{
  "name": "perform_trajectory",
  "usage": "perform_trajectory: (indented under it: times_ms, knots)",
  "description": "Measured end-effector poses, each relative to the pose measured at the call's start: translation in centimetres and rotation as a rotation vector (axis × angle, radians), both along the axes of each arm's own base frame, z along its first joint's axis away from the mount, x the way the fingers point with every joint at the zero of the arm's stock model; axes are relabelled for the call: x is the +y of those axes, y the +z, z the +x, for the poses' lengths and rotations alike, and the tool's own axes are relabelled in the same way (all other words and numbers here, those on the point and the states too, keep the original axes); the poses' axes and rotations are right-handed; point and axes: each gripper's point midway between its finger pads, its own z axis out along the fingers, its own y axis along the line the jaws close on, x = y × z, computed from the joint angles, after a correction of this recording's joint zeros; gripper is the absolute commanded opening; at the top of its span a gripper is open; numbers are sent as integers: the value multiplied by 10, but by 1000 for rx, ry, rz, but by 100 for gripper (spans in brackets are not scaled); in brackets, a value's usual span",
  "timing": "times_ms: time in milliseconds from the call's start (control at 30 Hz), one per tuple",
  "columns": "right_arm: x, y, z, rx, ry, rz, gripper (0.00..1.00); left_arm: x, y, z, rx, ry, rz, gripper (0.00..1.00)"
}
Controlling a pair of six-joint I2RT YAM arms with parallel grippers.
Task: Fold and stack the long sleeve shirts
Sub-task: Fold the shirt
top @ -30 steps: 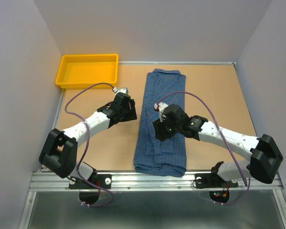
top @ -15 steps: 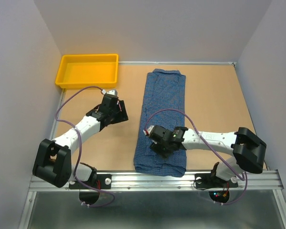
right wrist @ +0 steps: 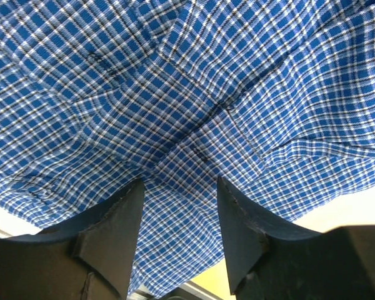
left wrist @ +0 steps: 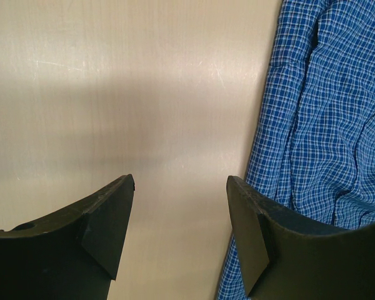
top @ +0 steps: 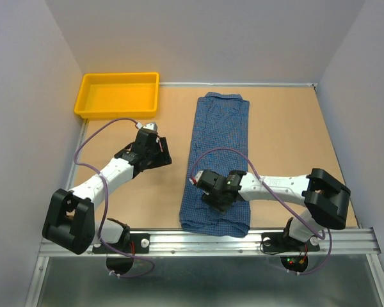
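One blue fine-checked cloth shirt (top: 221, 125), long narrow rectangle, softly creased.

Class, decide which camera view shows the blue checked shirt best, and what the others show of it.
The top external view: the shirt lies as one long folded strip, nearly whole, only the right arm crossing it. The left wrist view catches just one edge; the right wrist view shows only close-up checks and folds.
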Motion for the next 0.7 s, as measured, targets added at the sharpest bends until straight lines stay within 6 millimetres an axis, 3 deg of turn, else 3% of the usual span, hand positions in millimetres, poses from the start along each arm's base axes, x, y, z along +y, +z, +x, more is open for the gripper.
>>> perform_trajectory:
  times_ms: [167, 400, 467, 700]
  knots:
    - [0, 0, 4, -20, 13, -7, 44, 1, -4, -2, 5, 0, 2, 73]
    - [4, 1, 8, -35, 37, 1, 6, -2, -5, -5, 17, -15, -13, 73]
    - [5, 1, 7, -30, 46, 5, 1, -3, -5, -5, 18, -18, -16, 73]
    - [18, 13, -10, 47, 80, 107, 0, -8, -5, -8, 27, -37, -36, 73]
